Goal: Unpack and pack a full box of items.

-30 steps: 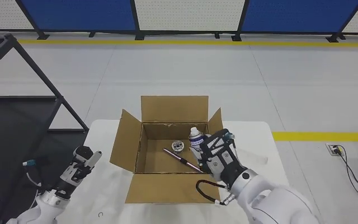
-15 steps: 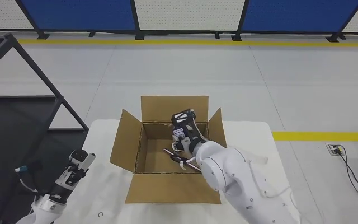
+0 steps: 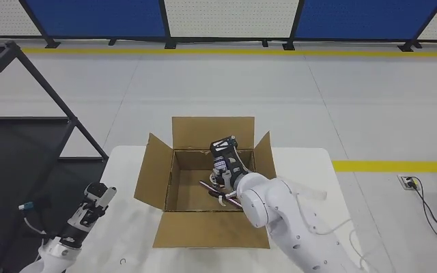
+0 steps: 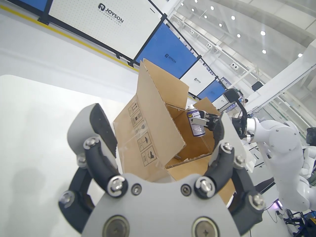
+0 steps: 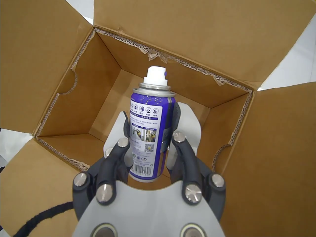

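Right pincer with can, now over box

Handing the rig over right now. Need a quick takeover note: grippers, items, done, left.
Right gripper: shut on the spray can, nozzle up, above the open box.
Left gripper: open, empty, over the table beside the box.
In the box: a thin dark rod lying on the floor.
Done: can gripped.
Left: probably set the can down, then handle the rod; all flaps are open.
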